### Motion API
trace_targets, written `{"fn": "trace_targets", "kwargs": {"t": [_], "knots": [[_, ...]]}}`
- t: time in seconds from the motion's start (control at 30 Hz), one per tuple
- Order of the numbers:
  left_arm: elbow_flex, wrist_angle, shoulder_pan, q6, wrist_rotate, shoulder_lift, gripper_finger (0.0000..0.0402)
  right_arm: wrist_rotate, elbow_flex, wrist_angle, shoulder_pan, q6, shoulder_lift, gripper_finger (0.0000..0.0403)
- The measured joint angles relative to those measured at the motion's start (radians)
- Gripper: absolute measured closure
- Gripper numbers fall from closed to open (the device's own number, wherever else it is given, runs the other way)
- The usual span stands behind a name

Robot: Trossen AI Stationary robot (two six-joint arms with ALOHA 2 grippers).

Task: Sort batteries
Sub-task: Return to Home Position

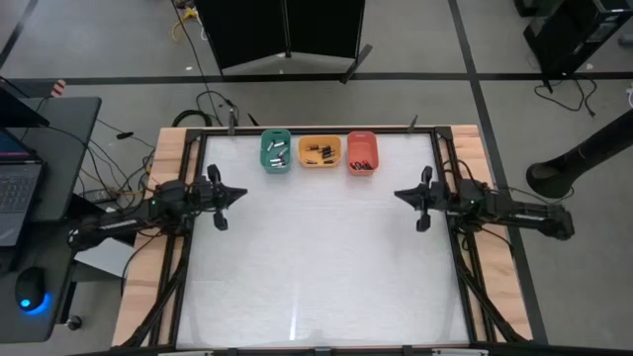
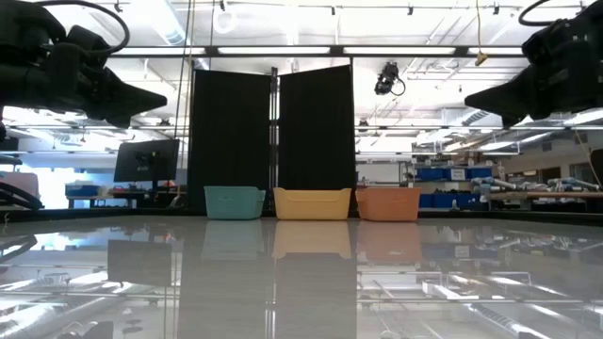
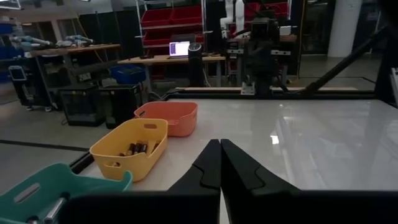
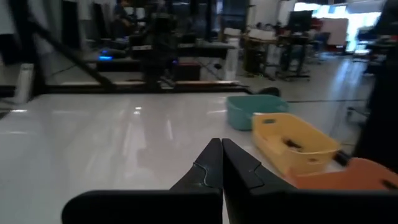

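Three small trays stand in a row at the table's far edge: a green tray (image 1: 276, 151), an orange-yellow tray (image 1: 318, 151) and a red tray (image 1: 362, 152). Batteries lie inside them: silvery ones in the green tray (image 1: 278, 152), dark ones in the orange-yellow tray (image 1: 319, 153) (image 3: 138, 148) and in the red tray (image 1: 362, 164). My left gripper (image 1: 240, 193) (image 3: 220, 144) hovers shut over the table's left side. My right gripper (image 1: 399, 195) (image 4: 221, 144) hovers shut over the right side. Both point toward the table's middle and hold nothing.
The white table top (image 1: 326, 257) stretches bare between and in front of the arms. A black folding screen (image 2: 273, 141) stands behind the trays. A laptop (image 1: 15, 188) and a mouse (image 1: 32, 297) sit on a desk left of the table.
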Motion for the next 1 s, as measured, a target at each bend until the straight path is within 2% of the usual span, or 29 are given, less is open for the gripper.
{"fn": "trace_targets", "kwargs": {"t": [0.3, 0.5, 0.7, 0.8, 1.0], "knots": [[0.000, 0.026, 0.017, -0.026, -0.005, 0.000, 0.0394, 0.034, -0.019, 0.061, -0.073, -0.023, -0.001, 0.0396], [0.000, 0.028, 0.017, -0.027, -0.005, 0.000, 0.0394, -0.103, -0.020, 0.062, -0.137, -0.010, 0.000, 0.0396], [-0.001, 0.023, 0.017, -0.027, -0.021, 0.000, 0.0394, -0.099, -0.020, 0.060, -0.190, -0.010, 0.001, 0.0395], [-0.001, 0.022, 0.017, -0.031, -0.031, 0.000, 0.0394, -0.030, -0.020, 0.052, -0.213, -0.008, 0.003, 0.0394], [-0.001, 0.022, 0.017, -0.031, -0.031, 0.000, 0.0394, -0.022, -0.020, 0.052, -0.250, 0.033, 0.023, 0.0382]]}}
